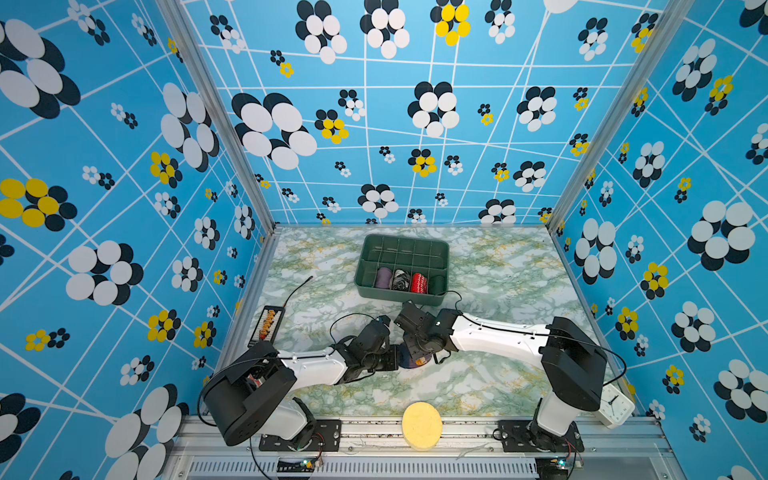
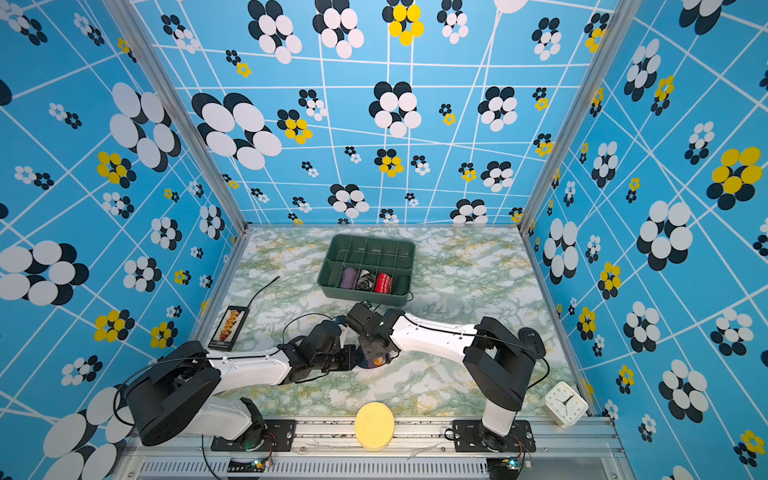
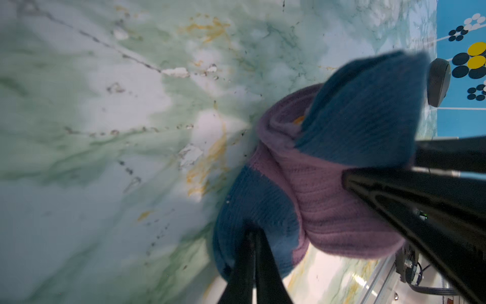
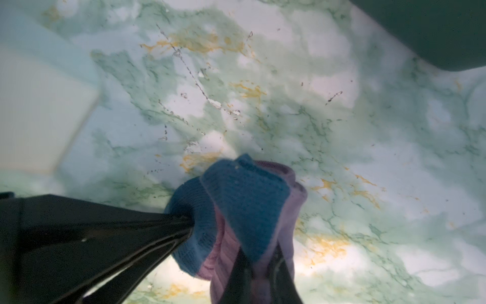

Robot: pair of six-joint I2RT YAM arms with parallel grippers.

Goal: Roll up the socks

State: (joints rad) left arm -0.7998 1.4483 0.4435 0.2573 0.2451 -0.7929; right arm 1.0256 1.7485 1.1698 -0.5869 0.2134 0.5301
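The socks point(image 1: 417, 362) point(image 2: 376, 361) are a bunched purple ribbed knit bundle with dark blue patches, lying on the marble table near the middle front. In both top views the two grippers meet over them. My left gripper point(image 3: 252, 233) is shut on a dark blue fold of the socks point(image 3: 328, 184). My right gripper point(image 4: 259, 263) is shut on the socks point(image 4: 244, 205), with purple fabric pinched between its jaws. A speck of orange shows inside the bundle. Most of the bundle is hidden under the wrists in both top views.
A green divided bin point(image 1: 405, 238) stands behind the grippers, holding a purple roll point(image 1: 383, 277), a black-and-white bundle point(image 1: 401, 279) and a red bundle point(image 1: 419, 282). A yellow disc point(image 1: 422, 426) lies at the front edge, a white clock point(image 1: 615, 405) front right, a black bead tray point(image 1: 267, 326) left, a black mouse point(image 2: 531, 341) right.
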